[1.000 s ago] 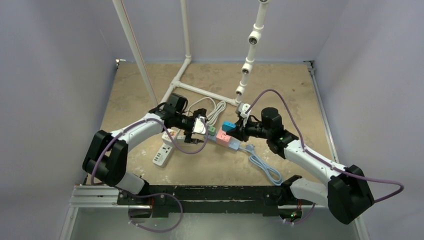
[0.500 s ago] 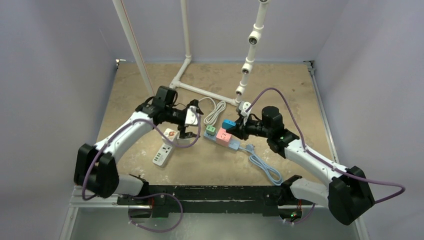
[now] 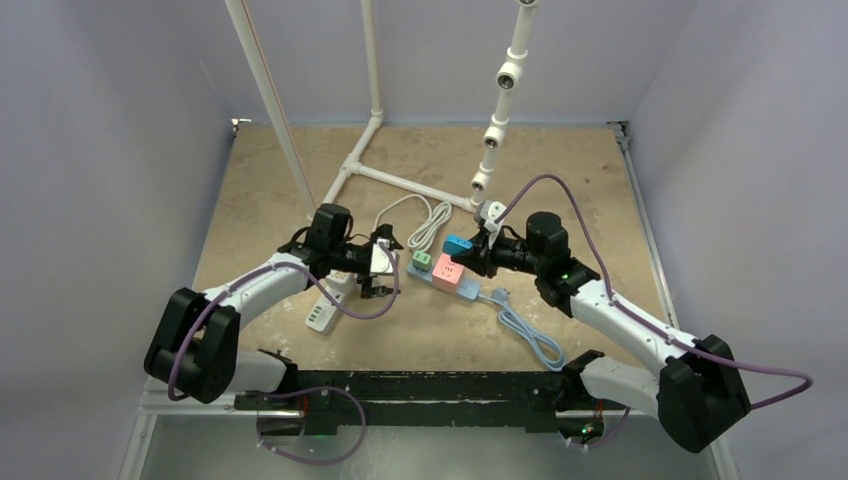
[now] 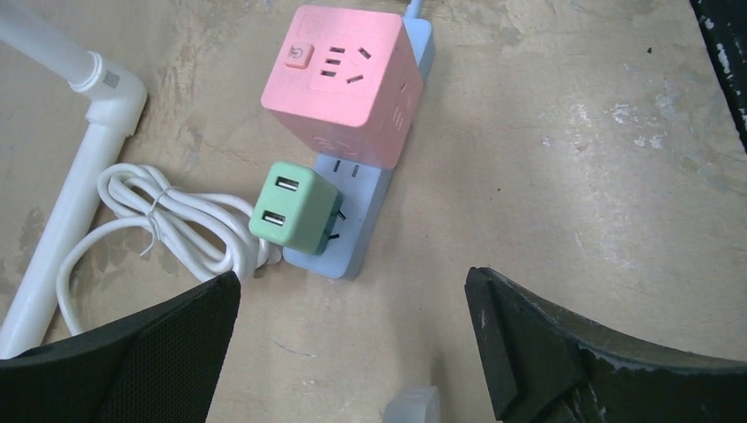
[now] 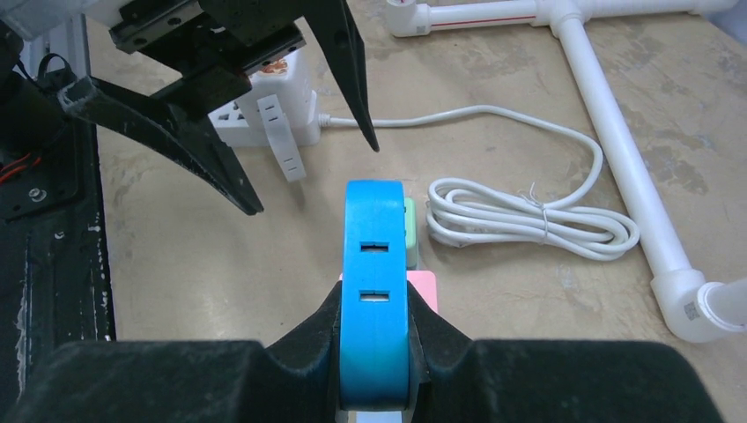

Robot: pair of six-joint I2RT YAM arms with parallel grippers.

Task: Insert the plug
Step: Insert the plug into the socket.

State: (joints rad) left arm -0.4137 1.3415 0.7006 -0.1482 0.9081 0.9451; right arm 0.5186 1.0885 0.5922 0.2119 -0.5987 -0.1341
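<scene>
Where the sandy, scuffed tabletop (image 4: 573,176) shows bare, we see hard moulded plastics lying on it: a matte pink cube socket (image 4: 343,84) with rounded edges sits on a pale blue power strip (image 4: 361,229), and a small mint-green USB adapter (image 4: 293,207) with two ports rests on the strip just beside the cube. A glossy white cable (image 5: 528,216), bundled with a tie, lies beside a rigid white PVC pipe (image 5: 617,132). The plug (image 5: 374,238) is a smooth bright-blue block with a rounded top and two narrow slots on its face; it is up off the table, near the pink cube. The right gripper (image 5: 374,308) pinches it, black fingers pressed against its sides. The left gripper (image 4: 351,291) is spread wide, holds nothing, and hovers to the left of the strip's end
</scene>
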